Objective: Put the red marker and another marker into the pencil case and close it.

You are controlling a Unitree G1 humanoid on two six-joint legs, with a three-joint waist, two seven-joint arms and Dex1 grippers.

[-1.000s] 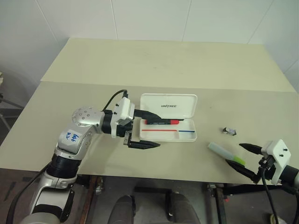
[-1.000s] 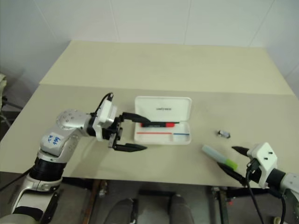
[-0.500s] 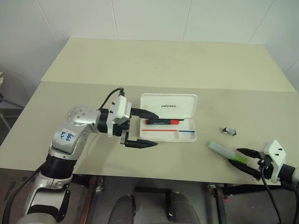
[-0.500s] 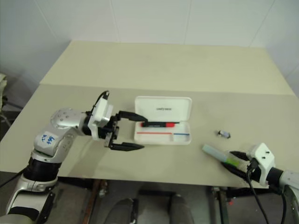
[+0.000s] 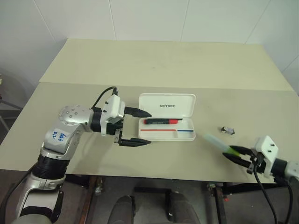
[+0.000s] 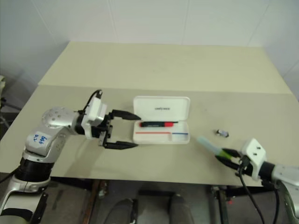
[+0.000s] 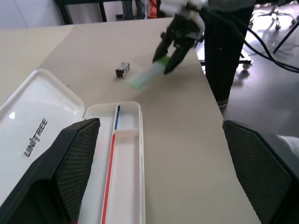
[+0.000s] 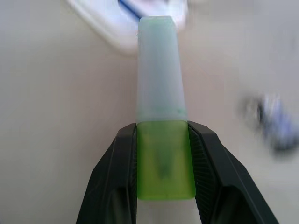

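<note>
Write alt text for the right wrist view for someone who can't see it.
The right gripper pinches the lime-green cap of a pale mint highlighter, whose body points away toward the open white pencil case on the beige table.

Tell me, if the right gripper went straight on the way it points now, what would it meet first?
Probably the pencil case. The right gripper, shut on the green highlighter, points it across bare table toward the case's near right corner; depth is unclear, so it might pass above.
</note>
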